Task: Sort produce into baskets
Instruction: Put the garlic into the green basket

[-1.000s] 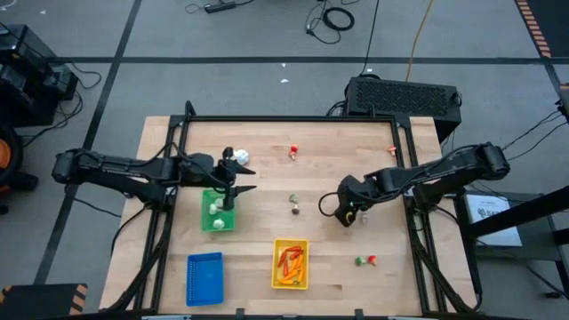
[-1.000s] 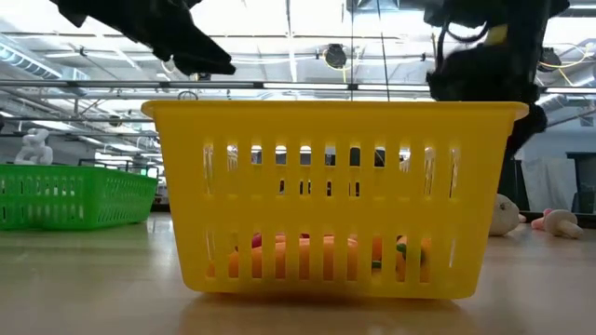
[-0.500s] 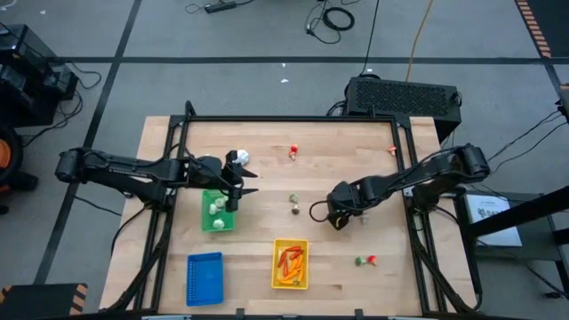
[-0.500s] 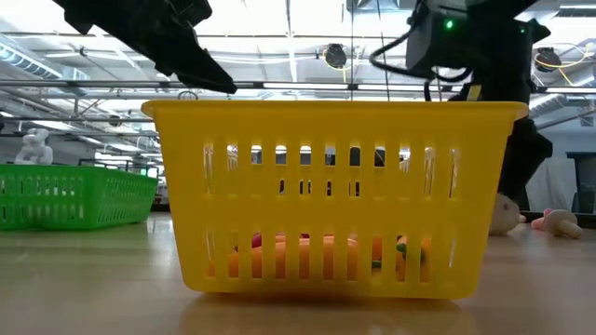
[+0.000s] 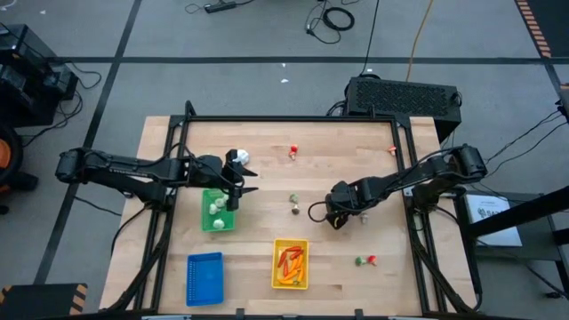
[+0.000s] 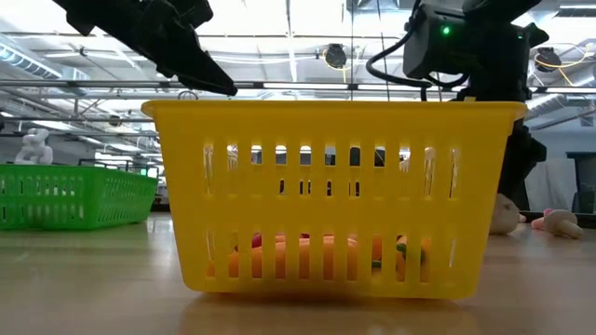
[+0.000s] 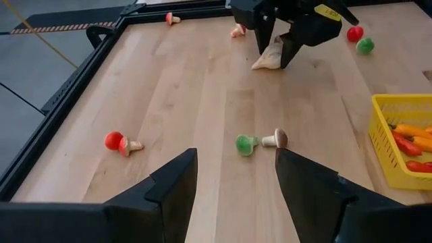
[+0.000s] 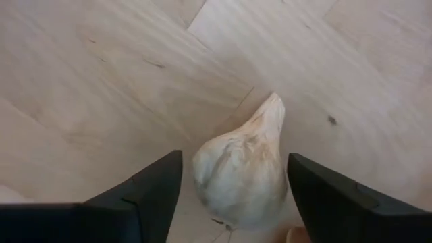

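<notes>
My right gripper [image 8: 233,196] straddles a white bulb [image 8: 243,172] on the table [image 5: 267,151], at about 3 o'clock from centre, its fingers wide and not yet touching. The rounded bulb may squirt sideways as they shut. My left gripper [image 7: 236,182] hangs open over the green basket [image 5: 217,213]. I read no writing.

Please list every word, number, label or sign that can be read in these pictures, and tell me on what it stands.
No text can be read in any view.
White paper sheet beside the table, high view: dark print, too small to read.
Yellow sticker on the right arm, left wrist view: marks too blurred to read.
</notes>
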You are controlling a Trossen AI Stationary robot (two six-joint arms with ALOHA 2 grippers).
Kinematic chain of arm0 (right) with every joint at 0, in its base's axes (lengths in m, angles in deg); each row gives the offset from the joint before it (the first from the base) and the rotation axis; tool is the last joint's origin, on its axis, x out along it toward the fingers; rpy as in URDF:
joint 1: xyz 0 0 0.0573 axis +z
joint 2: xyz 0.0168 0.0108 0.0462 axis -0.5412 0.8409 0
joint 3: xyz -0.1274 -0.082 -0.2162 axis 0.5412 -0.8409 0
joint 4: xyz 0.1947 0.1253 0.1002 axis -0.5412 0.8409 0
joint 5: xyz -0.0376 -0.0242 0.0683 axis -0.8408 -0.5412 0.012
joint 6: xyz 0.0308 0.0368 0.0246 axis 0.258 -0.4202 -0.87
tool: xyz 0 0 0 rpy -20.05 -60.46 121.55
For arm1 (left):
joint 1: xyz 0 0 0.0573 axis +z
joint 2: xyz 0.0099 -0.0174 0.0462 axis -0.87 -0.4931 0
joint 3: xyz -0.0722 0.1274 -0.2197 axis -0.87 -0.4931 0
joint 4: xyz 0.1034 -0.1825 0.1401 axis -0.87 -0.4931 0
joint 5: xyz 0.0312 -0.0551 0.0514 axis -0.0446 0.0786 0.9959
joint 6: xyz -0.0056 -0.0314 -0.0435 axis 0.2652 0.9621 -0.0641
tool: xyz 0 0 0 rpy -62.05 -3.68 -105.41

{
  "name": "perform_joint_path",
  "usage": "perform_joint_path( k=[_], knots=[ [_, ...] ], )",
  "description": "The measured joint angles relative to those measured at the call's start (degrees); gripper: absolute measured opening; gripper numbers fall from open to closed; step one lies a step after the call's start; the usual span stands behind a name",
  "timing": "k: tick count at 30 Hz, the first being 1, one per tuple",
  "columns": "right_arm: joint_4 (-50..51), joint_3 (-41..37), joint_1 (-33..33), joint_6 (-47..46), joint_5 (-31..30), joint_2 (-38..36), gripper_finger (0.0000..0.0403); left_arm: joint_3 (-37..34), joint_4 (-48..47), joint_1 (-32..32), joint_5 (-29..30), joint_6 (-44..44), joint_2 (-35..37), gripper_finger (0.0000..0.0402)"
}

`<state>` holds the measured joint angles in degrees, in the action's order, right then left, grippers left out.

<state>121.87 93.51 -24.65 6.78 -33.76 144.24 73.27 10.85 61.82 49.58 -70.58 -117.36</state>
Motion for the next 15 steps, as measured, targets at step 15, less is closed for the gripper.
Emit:
perform_joint_path(
  k=[15],
  knots=[
    [0.36, 2.97, -0.02, 5.32, -0.73, -0.08, 0.0141, 0.0, 0.87, 0.0, -0.13, 1.5, 0.0, 0.0208]
  ],
)
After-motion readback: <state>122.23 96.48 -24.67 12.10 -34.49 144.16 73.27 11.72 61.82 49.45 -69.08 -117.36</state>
